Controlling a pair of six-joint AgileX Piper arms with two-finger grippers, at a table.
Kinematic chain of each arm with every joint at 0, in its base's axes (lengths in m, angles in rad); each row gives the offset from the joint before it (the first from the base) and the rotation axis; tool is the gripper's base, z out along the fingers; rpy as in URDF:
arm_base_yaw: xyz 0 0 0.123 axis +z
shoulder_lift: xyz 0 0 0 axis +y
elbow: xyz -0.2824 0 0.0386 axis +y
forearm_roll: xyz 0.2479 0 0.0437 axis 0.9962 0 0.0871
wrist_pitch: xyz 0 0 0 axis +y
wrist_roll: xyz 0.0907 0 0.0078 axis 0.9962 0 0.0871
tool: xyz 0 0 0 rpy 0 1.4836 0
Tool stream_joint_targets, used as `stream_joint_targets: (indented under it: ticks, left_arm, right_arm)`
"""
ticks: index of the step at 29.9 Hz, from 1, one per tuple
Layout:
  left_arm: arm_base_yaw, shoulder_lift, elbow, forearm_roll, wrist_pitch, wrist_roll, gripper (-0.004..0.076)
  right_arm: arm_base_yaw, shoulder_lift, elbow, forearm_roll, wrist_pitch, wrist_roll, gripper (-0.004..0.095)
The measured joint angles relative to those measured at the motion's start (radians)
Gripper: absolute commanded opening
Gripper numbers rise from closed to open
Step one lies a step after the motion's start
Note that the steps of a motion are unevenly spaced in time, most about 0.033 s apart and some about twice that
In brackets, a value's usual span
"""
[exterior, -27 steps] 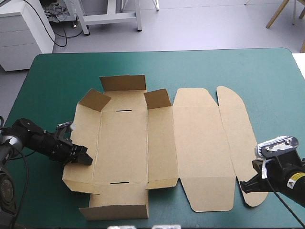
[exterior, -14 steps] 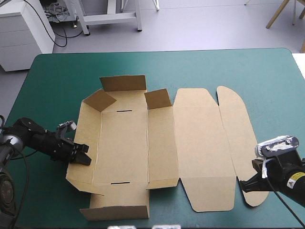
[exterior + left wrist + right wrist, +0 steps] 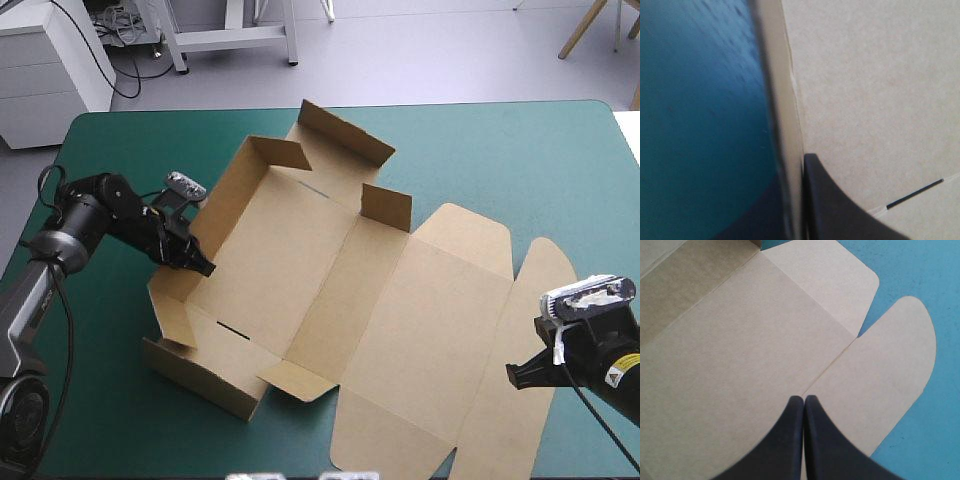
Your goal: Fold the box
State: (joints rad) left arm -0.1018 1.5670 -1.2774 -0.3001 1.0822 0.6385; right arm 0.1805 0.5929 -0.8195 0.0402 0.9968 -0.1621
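The brown box [image 3: 330, 290] lies slantwise across the teal-green table, its base toward the left and the lid panel and rounded flap [image 3: 520, 330] flat toward the right. Its left wall and the far end flaps [image 3: 345, 135] stand raised. My left gripper [image 3: 200, 265] is shut on the upper edge of the left wall. In the left wrist view that edge [image 3: 787, 125] runs between the fingers [image 3: 840, 210], one inside the box. My right gripper [image 3: 513, 377] is shut above the rounded flap's inner edge, its tips [image 3: 804, 399] over the crease of the board [image 3: 740, 340].
The teal-green cover [image 3: 520, 160] shows bare beyond the box at the far right and along the near left [image 3: 90, 400]. The table's right edge runs close behind my right arm. Near the front edge stands the box's front wall [image 3: 200, 375].
My left gripper has moved toward the table's far edge with the left wall, raising it and swinging the whole box round. The right gripper has hardly moved.
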Motion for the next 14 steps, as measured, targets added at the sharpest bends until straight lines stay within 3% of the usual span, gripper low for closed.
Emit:
stream_joint_targets:
  ticks: [9, 14]
  left_arm:
    - [-0.203, 0.051, -0.327, 0.29, -0.005, -0.008, -0.001]
    - [-0.337, 0.093, -0.38, 0.45, -0.069, -0.006, -0.001]
  right_arm:
    - [0.0, 0.0, -0.118, -0.006, -0.022, 0.0, -0.0019]
    - [0.0, 0.0, -0.173, -0.007, -0.025, 0.011, -0.0019]
